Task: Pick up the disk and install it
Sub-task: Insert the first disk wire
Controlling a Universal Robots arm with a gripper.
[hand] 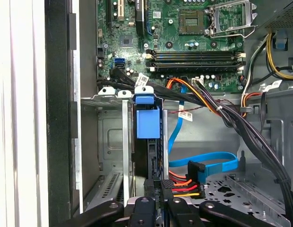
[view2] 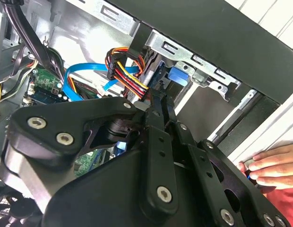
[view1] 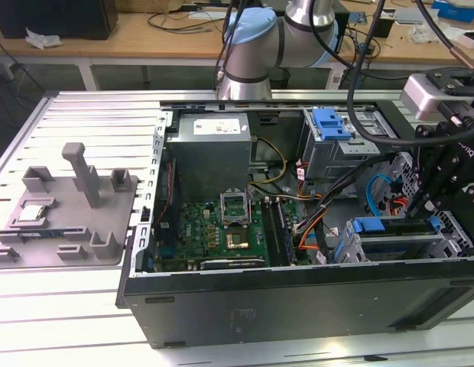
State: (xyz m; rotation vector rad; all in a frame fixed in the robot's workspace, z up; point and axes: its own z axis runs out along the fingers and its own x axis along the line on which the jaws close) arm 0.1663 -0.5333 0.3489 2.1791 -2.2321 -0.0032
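Note:
The disk [hand: 145,158] stands edge-on in the metal drive bay [hand: 111,142] at the front corner of the open computer case, its blue rail tab [hand: 147,122] at the far end. In the exterior view the disk [view1: 397,238] lies in the cage at the case's right end. My gripper [hand: 158,185] sits at the disk's near end, its black fingers drawn together, and their tips meet against that end. In the second wrist view the gripper [view2: 160,100] points at the bay just beside the blue tab [view2: 177,75]. My gripper [view1: 430,215] hangs over the cage in the exterior view.
A connector with red, orange and yellow wires [hand: 182,187] and a blue flat cable [hand: 212,163] lie right beside the fingers. The motherboard [view1: 222,229] and power supply [view1: 210,149] fill the case. A grey fixture [view1: 69,210] sits at the exterior view's left. A person's hand [view2: 269,165] rests outside the case wall.

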